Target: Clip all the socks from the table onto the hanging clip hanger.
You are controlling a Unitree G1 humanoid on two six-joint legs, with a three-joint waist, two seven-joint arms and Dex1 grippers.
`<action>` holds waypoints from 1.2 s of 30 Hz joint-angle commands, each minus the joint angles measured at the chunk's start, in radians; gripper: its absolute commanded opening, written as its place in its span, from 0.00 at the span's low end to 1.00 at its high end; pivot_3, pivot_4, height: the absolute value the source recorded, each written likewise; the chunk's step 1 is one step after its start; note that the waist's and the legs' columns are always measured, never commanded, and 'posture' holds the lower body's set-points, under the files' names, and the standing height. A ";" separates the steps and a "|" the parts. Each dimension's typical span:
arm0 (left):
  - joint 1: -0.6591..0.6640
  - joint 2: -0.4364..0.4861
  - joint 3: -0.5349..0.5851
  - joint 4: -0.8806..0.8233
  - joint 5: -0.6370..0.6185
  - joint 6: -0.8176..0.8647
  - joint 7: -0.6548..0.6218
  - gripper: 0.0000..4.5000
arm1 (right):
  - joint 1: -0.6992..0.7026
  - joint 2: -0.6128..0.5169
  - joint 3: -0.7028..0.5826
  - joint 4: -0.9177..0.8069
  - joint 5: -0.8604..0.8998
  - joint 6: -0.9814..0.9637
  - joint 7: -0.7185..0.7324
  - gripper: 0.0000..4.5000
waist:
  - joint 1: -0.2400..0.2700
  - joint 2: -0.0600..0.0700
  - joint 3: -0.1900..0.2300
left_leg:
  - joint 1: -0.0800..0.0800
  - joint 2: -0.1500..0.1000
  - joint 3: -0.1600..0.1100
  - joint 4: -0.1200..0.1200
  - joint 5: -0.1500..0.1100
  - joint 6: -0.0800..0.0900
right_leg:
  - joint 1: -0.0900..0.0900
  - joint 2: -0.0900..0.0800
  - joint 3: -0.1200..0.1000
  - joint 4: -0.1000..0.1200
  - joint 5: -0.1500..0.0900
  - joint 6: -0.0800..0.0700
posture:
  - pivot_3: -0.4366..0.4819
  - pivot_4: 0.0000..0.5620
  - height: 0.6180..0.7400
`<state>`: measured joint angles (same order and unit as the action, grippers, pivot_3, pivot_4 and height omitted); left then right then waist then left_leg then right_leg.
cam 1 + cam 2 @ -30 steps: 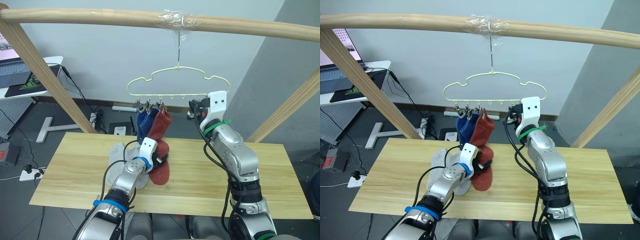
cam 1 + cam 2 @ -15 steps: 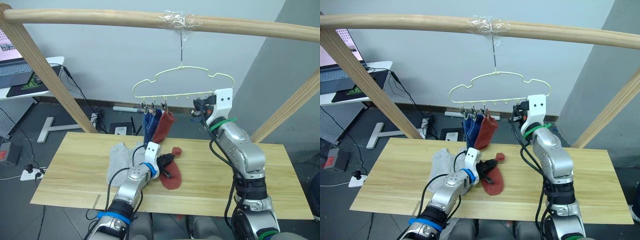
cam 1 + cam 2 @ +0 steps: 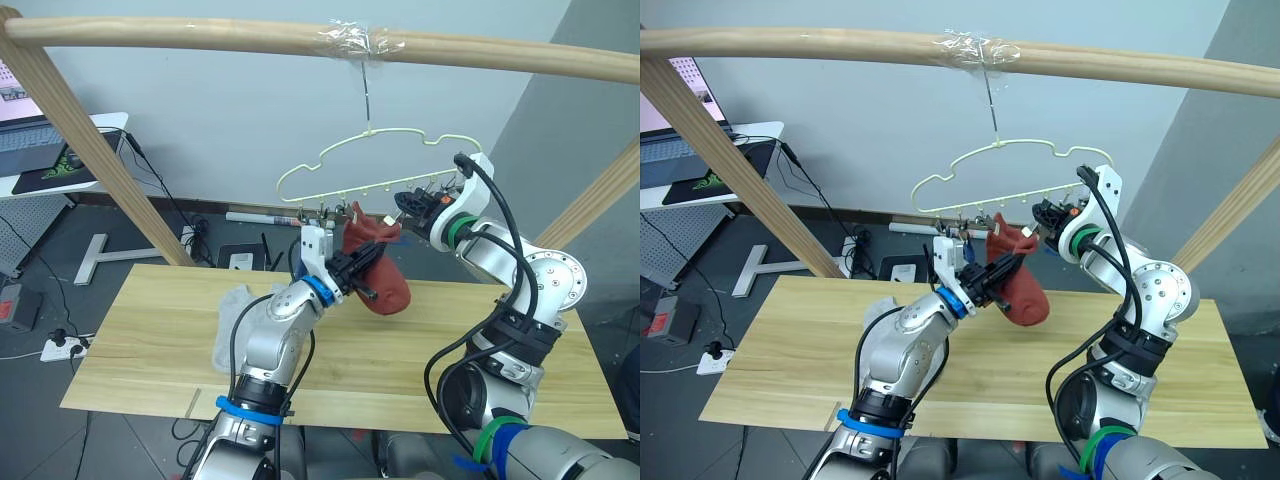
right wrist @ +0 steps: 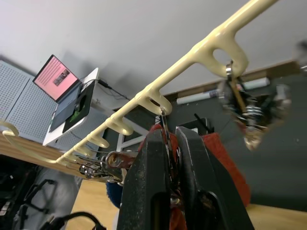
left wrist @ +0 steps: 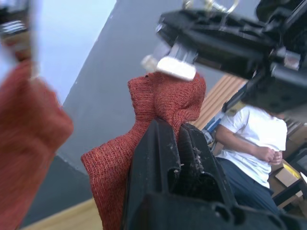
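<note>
Left tool point(image 3: 368, 262) clamped on rust red sock point(image 3: 383, 272); right tool point(image 3: 408, 203) pinching a hanger clip point(image 4: 165, 125).

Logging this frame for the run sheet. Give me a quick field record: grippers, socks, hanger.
left gripper: shut on red sock, lifted to the hanger
right gripper: shut on a clip of the hanger
hung socks: blue and another red one behind the left arm, partly hidden
on table: grey sock

Rust-red sock point(image 3: 384, 276) lifted under tilted yellow clip hanger point(image 3: 372, 165); grey sock point(image 3: 232, 322) on table point(image 3: 140, 340).
</note>
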<state>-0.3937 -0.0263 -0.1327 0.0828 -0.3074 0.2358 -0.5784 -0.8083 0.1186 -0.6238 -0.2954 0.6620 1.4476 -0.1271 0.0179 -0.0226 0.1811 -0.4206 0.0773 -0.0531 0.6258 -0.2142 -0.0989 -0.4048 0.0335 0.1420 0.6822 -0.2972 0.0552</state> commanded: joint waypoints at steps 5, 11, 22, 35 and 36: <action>-0.025 -0.018 -0.002 -0.025 -0.018 -0.017 -0.005 0.00 | -0.008 0.026 -0.033 -0.066 0.033 0.041 -0.044 0.00 | 0.000 0.000 0.000 | -0.001 0.000 -0.001 0.000 0.000 0.000 | 0.000 0.000 -0.001 0.000 0.000 0.000 | 0.56 0.28 1.00; -0.006 0.001 -0.020 -0.034 -0.013 -0.021 -0.031 0.00 | -0.003 0.003 -0.043 -0.073 0.080 0.042 -0.007 0.37 | -0.006 0.000 0.000 | -0.001 0.000 -0.001 0.000 0.000 0.000 | 0.000 0.000 -0.001 0.000 0.000 0.000 | 0.56 0.27 1.00; -0.026 0.008 -0.019 0.024 0.012 -0.034 -0.029 0.13 | 0.040 -0.044 -0.054 -0.207 0.255 0.057 0.055 1.00 | -0.021 0.000 0.000 | -0.001 0.000 -0.001 0.000 0.000 0.000 | -0.001 0.000 -0.001 0.000 0.000 0.000 | 0.56 0.24 1.00; 0.065 0.204 0.050 -0.142 -0.064 0.094 -0.130 0.74 | 0.638 -0.406 0.658 -0.373 -0.292 -0.696 0.230 0.96 | -0.049 0.003 -0.016 | -0.002 0.000 -0.002 0.000 0.000 0.000 | -0.001 0.000 -0.002 -0.001 0.000 0.001 | 0.57 0.19 1.00; 0.071 0.227 0.052 -0.164 -0.071 0.105 -0.139 0.74 | 0.662 -0.414 0.693 -0.359 -0.347 -0.768 0.227 0.92 | -0.050 0.003 -0.016 | -0.002 0.000 -0.002 0.000 0.001 0.000 | -0.001 0.000 -0.002 0.000 0.000 0.000 | 0.57 0.19 1.00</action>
<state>-0.3175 0.1932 -0.0888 0.0053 -0.3473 0.3299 -0.6908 -0.1443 -0.2863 0.0165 -0.6379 0.4164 0.8333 0.1036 -0.0324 -0.0199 0.1652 -0.4224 0.0775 -0.0548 0.6264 -0.2137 -0.0988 -0.4058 0.0335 0.1407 0.6821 -0.2976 0.0557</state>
